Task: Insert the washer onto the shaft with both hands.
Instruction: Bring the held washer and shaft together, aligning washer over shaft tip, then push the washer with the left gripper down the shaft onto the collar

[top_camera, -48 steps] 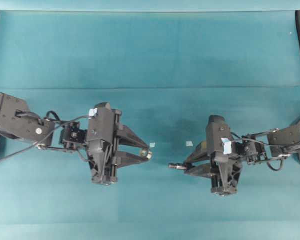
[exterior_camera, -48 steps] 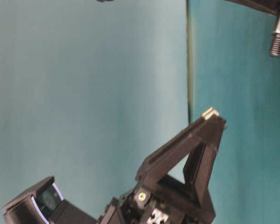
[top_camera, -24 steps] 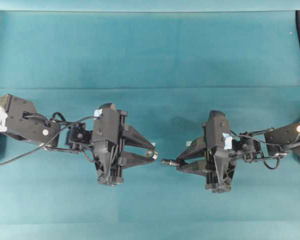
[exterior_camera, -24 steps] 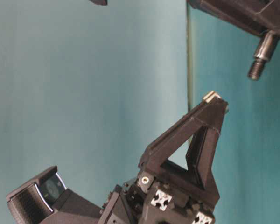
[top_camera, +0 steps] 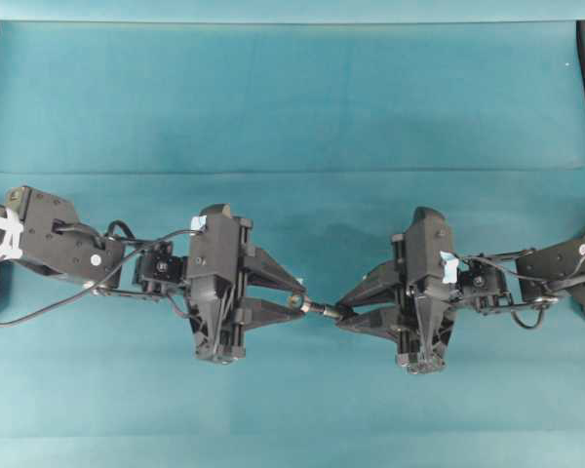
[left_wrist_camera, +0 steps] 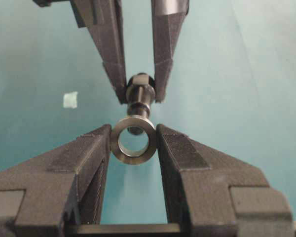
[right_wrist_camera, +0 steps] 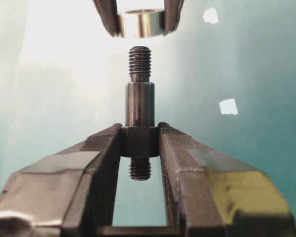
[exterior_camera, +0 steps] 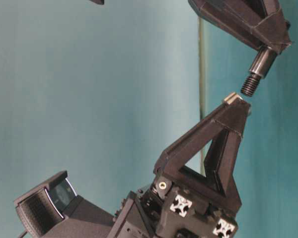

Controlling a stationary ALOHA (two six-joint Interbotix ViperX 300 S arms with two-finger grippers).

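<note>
Left gripper (left_wrist_camera: 133, 143): fingers clamp the washer (left_wrist_camera: 133, 139), hole facing the camera. Right gripper (left_wrist_camera: 139, 94), opposite, above: fingers pinch the shaft (left_wrist_camera: 139, 96), tip pointing at the washer's upper rim. Pale chip (left_wrist_camera: 70, 99) on teal table (left_wrist_camera: 246, 89), left.

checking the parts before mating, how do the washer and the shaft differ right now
The washer is a short plain ring with an open bore; the shaft is a longer stepped rod with threaded ends. The left gripper holds the washer, the right gripper the shaft. Both are metal, clamped and nearly in line.
</note>
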